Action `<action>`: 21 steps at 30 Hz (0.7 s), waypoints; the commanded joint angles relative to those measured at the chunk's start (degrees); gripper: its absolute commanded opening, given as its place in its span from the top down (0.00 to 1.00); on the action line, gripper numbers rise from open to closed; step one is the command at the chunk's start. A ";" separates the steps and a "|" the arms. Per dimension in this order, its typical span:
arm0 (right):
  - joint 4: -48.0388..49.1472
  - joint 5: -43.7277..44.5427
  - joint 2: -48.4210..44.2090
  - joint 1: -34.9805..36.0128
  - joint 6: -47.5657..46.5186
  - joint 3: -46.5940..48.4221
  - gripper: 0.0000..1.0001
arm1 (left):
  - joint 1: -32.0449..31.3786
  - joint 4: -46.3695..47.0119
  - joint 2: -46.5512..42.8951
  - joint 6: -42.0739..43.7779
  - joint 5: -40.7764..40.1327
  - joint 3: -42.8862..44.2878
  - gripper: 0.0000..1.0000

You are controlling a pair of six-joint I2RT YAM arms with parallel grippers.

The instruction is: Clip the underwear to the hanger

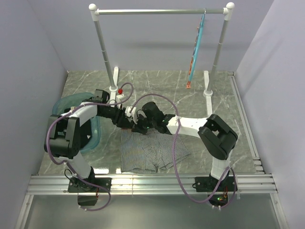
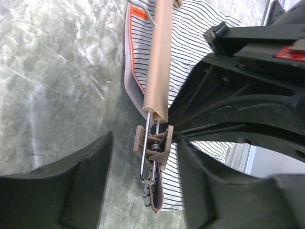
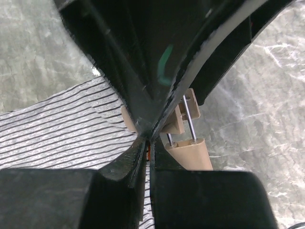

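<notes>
Fingers (image 2: pixel 71 191) of the left gripper (image 2: pixel 146 143) stand apart, straddling the clip (image 2: pixel 155 143) at one end of the hanger (image 2: pixel 159 57). The right gripper (image 3: pixel 145 143) has its fingers pressed together, tips just beside that same clip; a sliver of orange shows at the tips, but whether they pinch the cloth cannot be told. The hanger is a straight, round, light-brown wooden bar lying flat on the underwear (image 1: pixel 147 152), its long axis running along the waistband (image 2: pixel 131 81). Its silver hook (image 2: pixel 147 14) sits further up the bar, and a thin wire loop at the end carries the wooden clip with its spring. The clip lies over the waistband. The underwear is white with fine dark stripes and a grey waistband edged in orange. It lies spread flat on the marbled worktop (image 1: pixel 214 95), a little left of the middle, with the waistband toward the far edge under both grippers and the short legs pointing to the near edge. From above, the grippers hide the hanger
</notes>
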 commanded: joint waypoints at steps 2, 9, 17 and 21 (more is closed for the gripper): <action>1.00 0.26 1.27 -0.32 -0.41 4.54 1.00 | -0.19 3.53 -0.78 -3.75 -2.66 0.89 0.32; -1.12 1.41 3.03 -0.32 0.20 6.39 1.00 | 0.69 12.23 -4.89 -11.22 -6.27 -3.23 0.18; -4.10 4.75 5.22 0.03 1.08 9.28 0.94 | 1.83 20.41 -8.85 -21.23 -12.41 -5.78 0.23; -5.60 6.33 6.37 0.21 1.61 10.52 0.85 | 2.89 23.75 -11.31 -27.74 -17.08 -8.50 0.22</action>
